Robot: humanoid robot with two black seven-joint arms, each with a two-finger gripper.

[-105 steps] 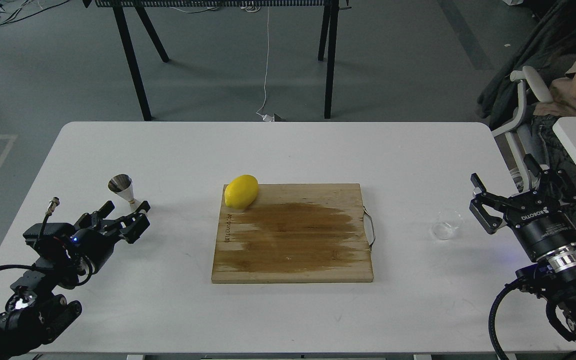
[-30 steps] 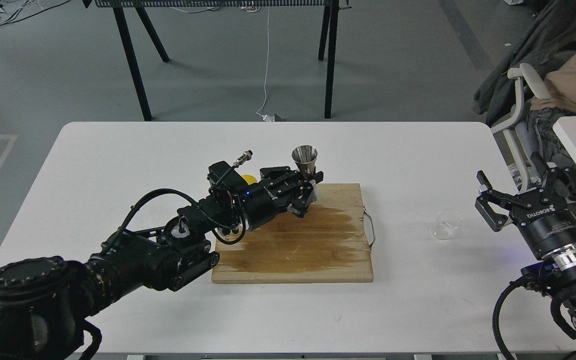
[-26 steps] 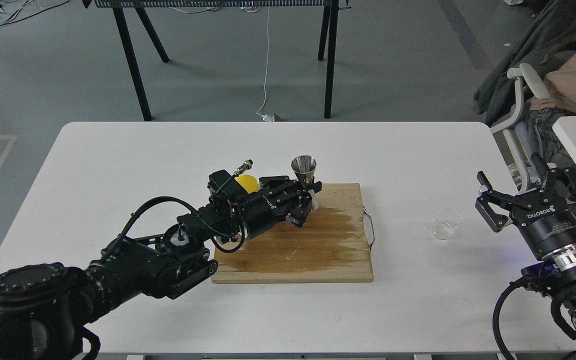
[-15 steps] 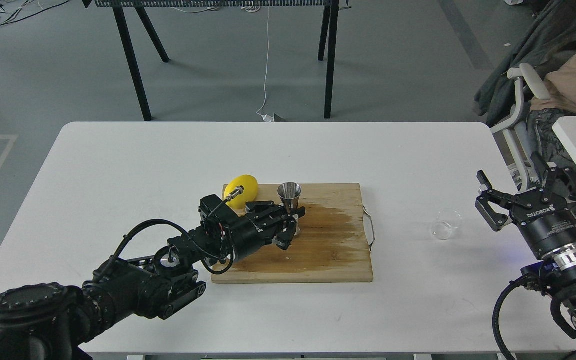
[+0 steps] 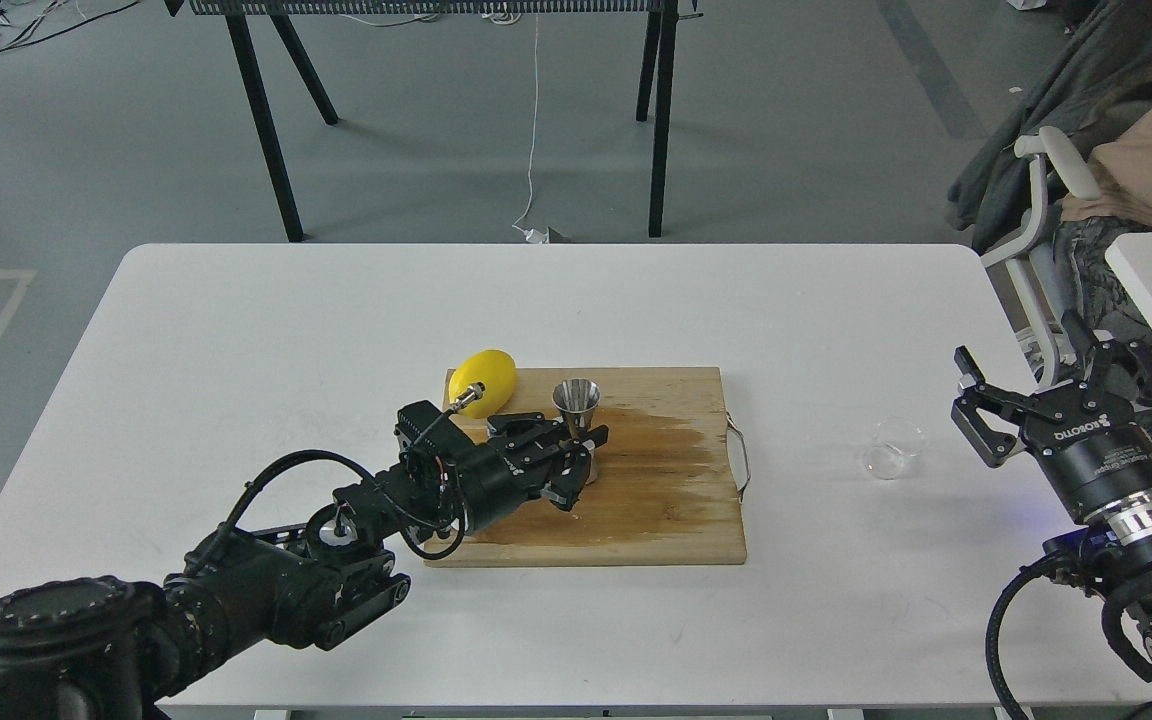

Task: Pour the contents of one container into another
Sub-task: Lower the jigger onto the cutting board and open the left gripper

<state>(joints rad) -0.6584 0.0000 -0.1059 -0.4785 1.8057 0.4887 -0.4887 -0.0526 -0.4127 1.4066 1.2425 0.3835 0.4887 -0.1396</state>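
The steel hourglass jigger is held upright just above the wooden cutting board, right of the lemon. My left gripper reaches across the board and is shut on the jigger's lower cone. The small clear glass cup sits on the white table right of the board. My right gripper hangs open just right of the cup, with nothing between its fingers and not touching it.
A yellow lemon lies on the board's far left corner. The board has a dark wet stain and a metal handle on its right edge. A chair with clothes stands beyond the table's right side.
My left gripper has carried the jigger from the table's left side to over the board, and is lowering it toward the board near the lemon. The right gripper has barely moved.
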